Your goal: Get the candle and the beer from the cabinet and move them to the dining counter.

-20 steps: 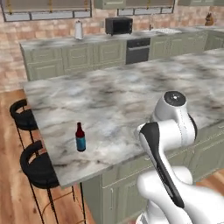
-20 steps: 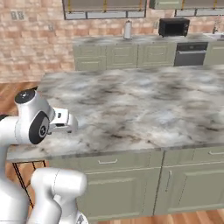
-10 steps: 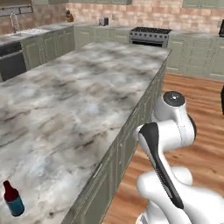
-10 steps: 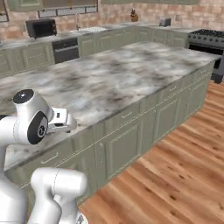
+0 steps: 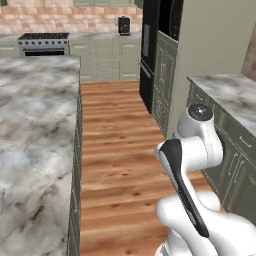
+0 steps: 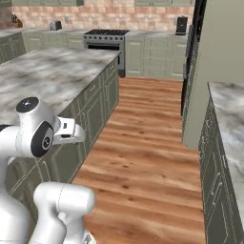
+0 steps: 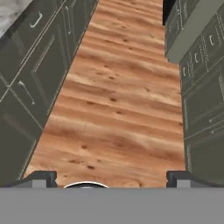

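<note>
the gripper [image 7: 112, 178] hangs wide open and empty over the wooden floor [image 7: 118, 109], between the dining counter [image 6: 52, 71] and green base cabinets [image 7: 203, 100].

Open wood floor [image 7: 118, 100] runs between dining counter [image 5: 30, 125] and cabinets [image 6: 214, 190]

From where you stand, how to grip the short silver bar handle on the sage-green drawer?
Grip the short silver bar handle at its middle, coming square from the wooden-floor aisle. The bar seems to stand off the drawer front, so the open fingers can close across it.
</note>
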